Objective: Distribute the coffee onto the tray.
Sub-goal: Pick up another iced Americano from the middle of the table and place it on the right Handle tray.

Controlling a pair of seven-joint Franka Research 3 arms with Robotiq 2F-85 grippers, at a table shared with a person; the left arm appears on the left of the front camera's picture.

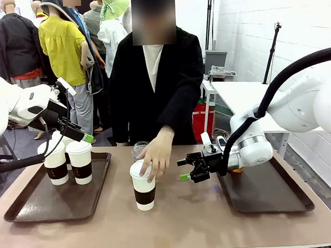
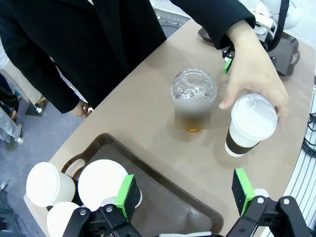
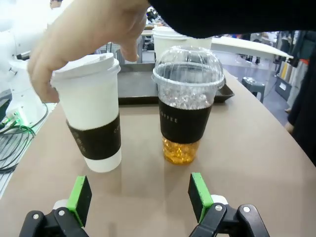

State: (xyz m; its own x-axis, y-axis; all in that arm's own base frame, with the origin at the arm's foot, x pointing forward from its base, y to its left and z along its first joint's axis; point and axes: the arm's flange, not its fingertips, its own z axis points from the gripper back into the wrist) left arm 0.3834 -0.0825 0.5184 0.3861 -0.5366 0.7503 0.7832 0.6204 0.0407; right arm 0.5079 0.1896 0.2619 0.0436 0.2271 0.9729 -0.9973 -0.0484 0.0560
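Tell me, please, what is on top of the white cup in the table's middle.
The person's hand lies over its white lid, hiding part of the lid's rim.

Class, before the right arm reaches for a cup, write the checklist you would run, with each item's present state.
1. The right tool open: ok.
2. The person's hand clear of the white cup: not ok, it rests on the lid.
3. The dome-lidded cup upright, lid on: ok.
4. Nothing between the right tool and the dome-lidded cup: ok.
5. The right tray has bare room: ok.
6. The left tool open, holding nothing: ok.
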